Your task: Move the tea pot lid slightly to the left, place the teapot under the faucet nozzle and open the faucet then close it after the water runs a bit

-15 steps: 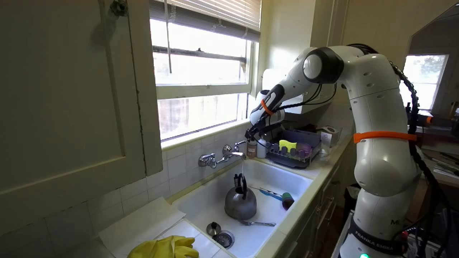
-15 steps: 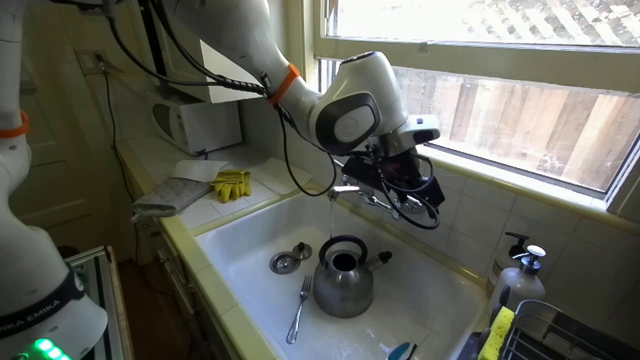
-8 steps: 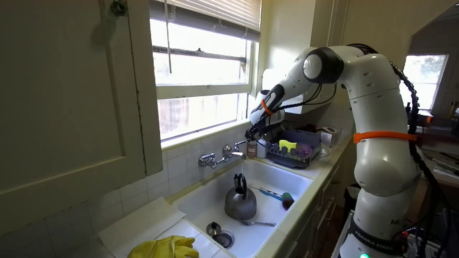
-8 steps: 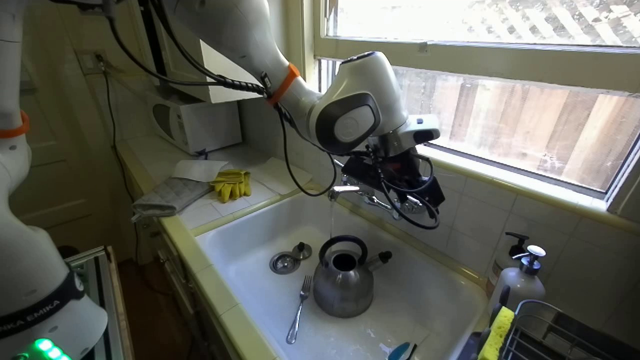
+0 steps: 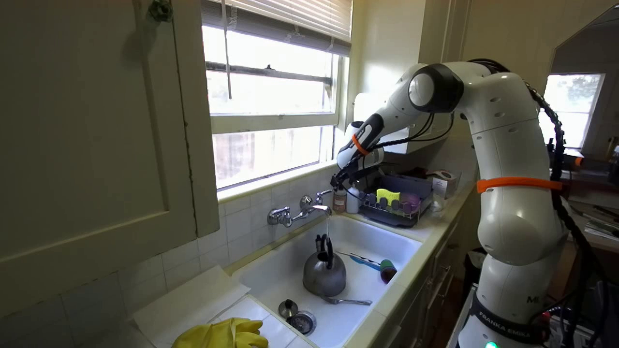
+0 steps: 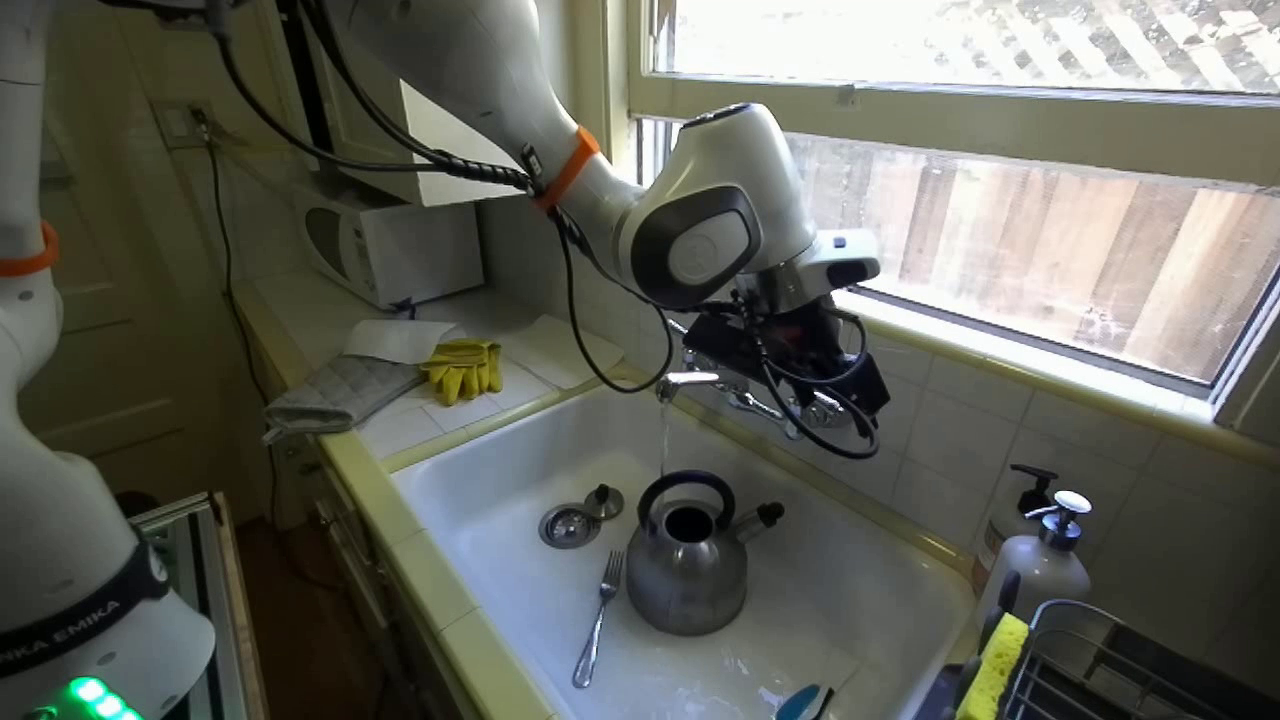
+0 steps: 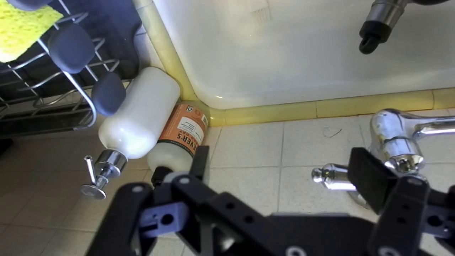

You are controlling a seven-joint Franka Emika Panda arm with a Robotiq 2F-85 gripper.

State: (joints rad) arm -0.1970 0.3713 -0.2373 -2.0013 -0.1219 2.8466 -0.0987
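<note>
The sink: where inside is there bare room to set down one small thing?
Free: the basin floor bordered by the teapot and the blue utensil, toward the white pump bottle. Crowded: the teapot's opposite side, with drain, lid and fork.

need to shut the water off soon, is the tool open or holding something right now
Tool: open, holding nothing; whether it touches the tap handle cannot be told.
</note>
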